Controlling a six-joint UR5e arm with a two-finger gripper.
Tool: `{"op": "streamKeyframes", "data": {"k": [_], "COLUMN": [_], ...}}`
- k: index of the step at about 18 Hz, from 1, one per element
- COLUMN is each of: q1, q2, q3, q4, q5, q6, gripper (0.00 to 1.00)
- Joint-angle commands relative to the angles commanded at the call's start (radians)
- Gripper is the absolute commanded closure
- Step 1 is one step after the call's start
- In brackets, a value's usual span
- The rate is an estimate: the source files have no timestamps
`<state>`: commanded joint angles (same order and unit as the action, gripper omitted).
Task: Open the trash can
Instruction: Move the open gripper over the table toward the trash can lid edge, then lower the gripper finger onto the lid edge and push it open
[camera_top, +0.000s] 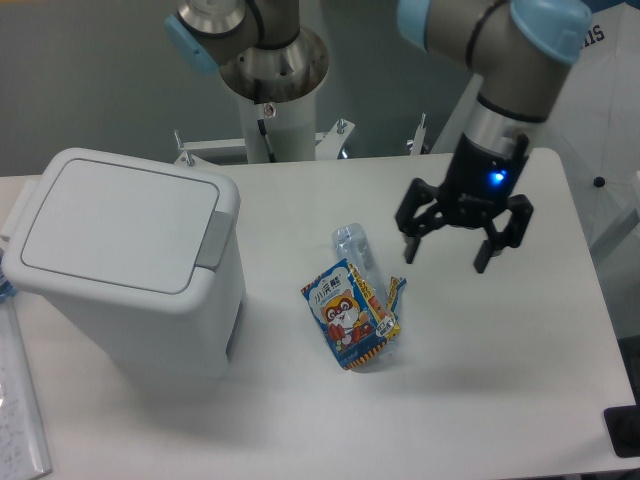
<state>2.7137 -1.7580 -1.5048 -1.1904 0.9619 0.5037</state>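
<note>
The trash can stands at the left of the table, a white rectangular bin with rounded corners. Its flat lid lies shut, and a grey push tab sits at the right rim. My gripper hangs above the table well to the right of the bin, fingers spread and pointing down, open with nothing between them. A blue light glows on its wrist.
A colourful snack packet lies on a clear plastic bottle in the middle of the table, between bin and gripper. The arm's white base column rises at the back. A transparent sheet lies at the left edge.
</note>
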Motion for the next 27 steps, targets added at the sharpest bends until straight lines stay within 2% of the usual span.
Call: {"op": "streamKeyframes", "data": {"k": [3, 12, 18, 22, 25, 27], "q1": [-0.049, -0.153, -0.207, -0.221, -0.227, -0.232], "q2": [0.005, 0.026, 0.084, 0.146, 0.141, 0.132], "q3": [0.011, -0.005, -0.075, -0.172, -0.201, -0.206], "q4": [0.009, 0.011, 0.011, 0.018, 0.092, 0.115], "q5": [-0.008, -0.006, -0.008, -0.006, -0.006, -0.006], "q6": [-0.122, -0.177, -0.189, -0.174, -0.186, -0.188], "gripper": [0.0, 0.0, 0.0, 0.0, 0.0, 0.0]}}
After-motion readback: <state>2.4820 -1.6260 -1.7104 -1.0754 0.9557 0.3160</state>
